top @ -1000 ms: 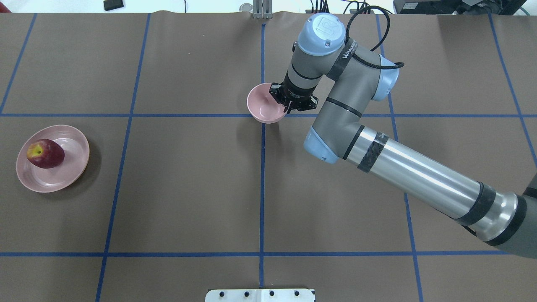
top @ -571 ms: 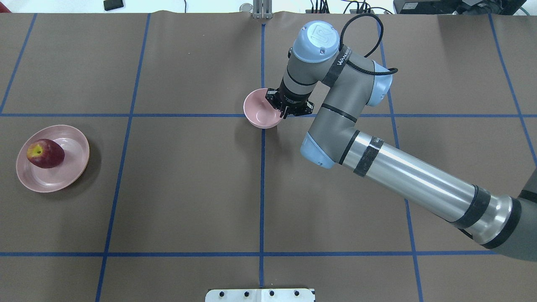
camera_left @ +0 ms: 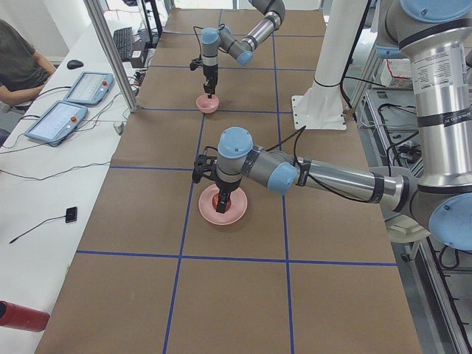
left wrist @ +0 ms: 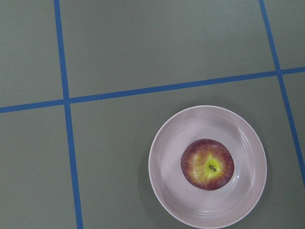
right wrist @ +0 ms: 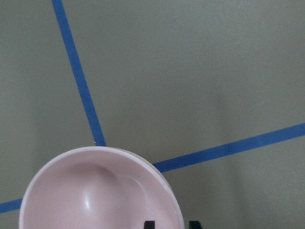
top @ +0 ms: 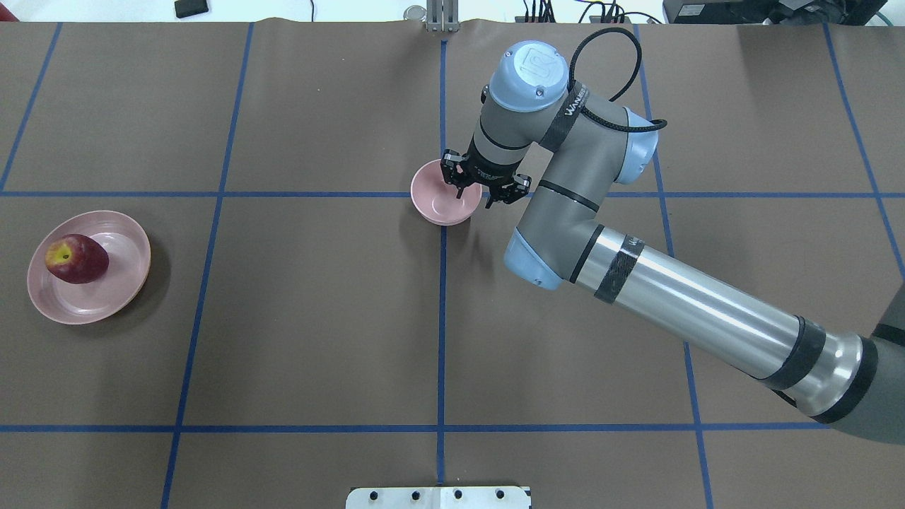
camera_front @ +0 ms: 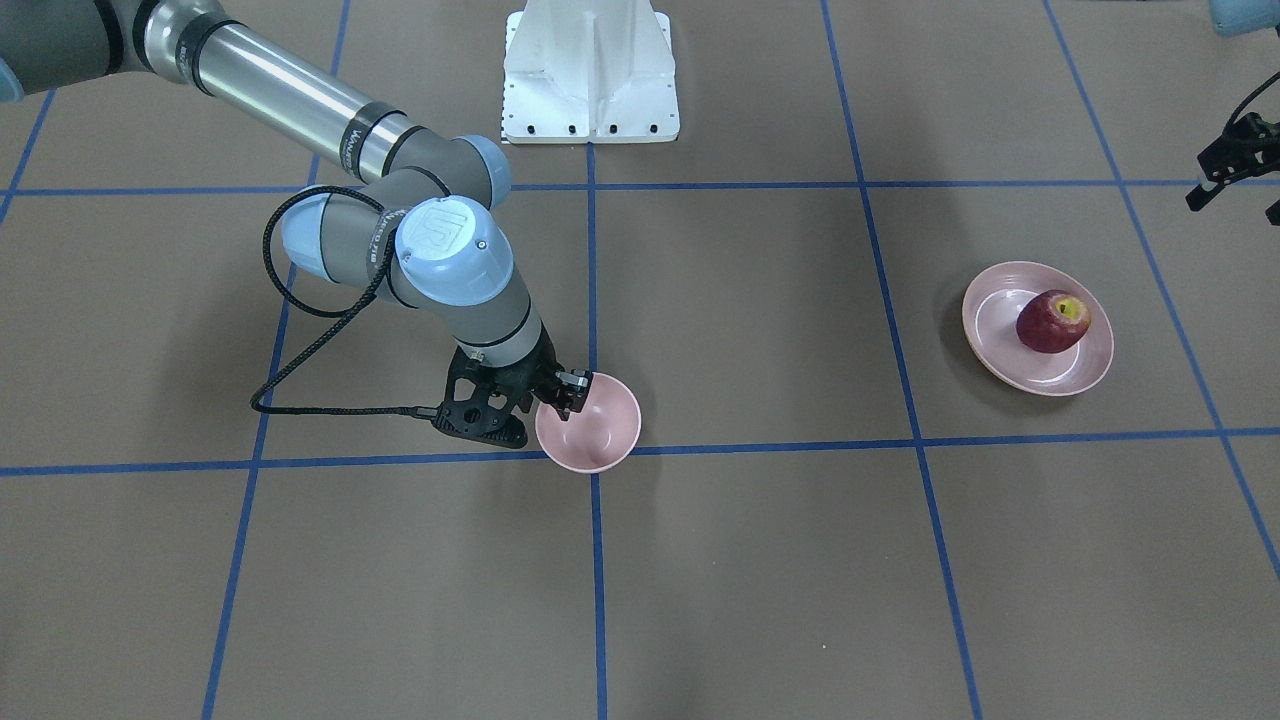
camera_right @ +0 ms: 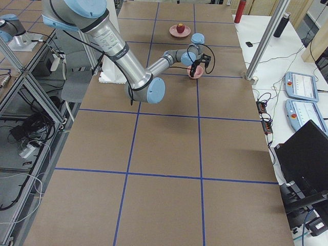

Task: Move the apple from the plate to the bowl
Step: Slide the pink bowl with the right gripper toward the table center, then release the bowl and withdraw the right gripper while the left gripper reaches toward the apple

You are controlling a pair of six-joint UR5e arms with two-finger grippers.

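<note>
The dark red apple (top: 78,259) lies in the wide pink plate (top: 120,290) at the table's left; the left wrist view looks straight down on the apple (left wrist: 207,164) and plate (left wrist: 167,200). The small deep pink bowl (top: 442,205) stands empty at the table's centre line. My right gripper (top: 472,194) is at the bowl's right rim, one finger inside and one outside, jaws apart; its fingertips (right wrist: 149,224) show beside the bowl (right wrist: 95,200). My left gripper (camera_front: 1235,205) hangs open and empty high above the plate (camera_front: 990,340).
The brown table is marked with blue tape lines. The white robot base (camera_front: 590,70) stands at the near middle edge. My right arm's long links (top: 693,311) stretch across the table's right half. An operator's tablets (camera_left: 70,103) lie beyond the far edge.
The right gripper moved the bowl slightly left and lowered it, its wrist kept the same angle, and its fingers now stand apart across the rim. Apple and plate have not moved.
</note>
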